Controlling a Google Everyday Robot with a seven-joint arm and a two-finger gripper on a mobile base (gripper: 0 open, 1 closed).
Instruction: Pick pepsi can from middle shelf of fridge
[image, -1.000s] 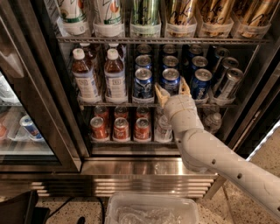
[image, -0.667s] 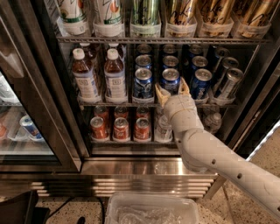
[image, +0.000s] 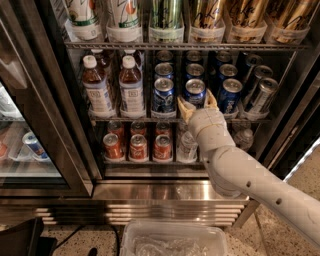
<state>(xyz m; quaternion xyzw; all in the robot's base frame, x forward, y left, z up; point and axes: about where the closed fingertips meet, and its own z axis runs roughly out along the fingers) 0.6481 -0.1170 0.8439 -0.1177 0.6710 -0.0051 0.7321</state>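
Note:
The fridge (image: 165, 207) stands open in front of me. Its middle shelf (image: 135, 119), a chrome wire rack, holds lanes of blue pepsi cans. The front cans stand at left (image: 163, 94), middle (image: 195, 90) and right (image: 229, 94). My gripper (image: 196, 103) is at the shelf's front edge, just below and in front of the middle pepsi can. It is closed, with one cream finger (image: 184, 108) left of the can's base and the other (image: 210, 99) to its right. It holds the can. My arm (image: 250, 185) reaches in from the lower right.
Brown tea bottles (image: 95, 87) stand left of the pepsi cans and slim silver-black cans (image: 260, 95) to the right. Tall cans (image: 165, 20) fill the rack above. Red cans (image: 137, 146) and water bottles (image: 187, 145) are below. A glass door (image: 30, 125) is at left, a clear bin (image: 175, 240) on the floor.

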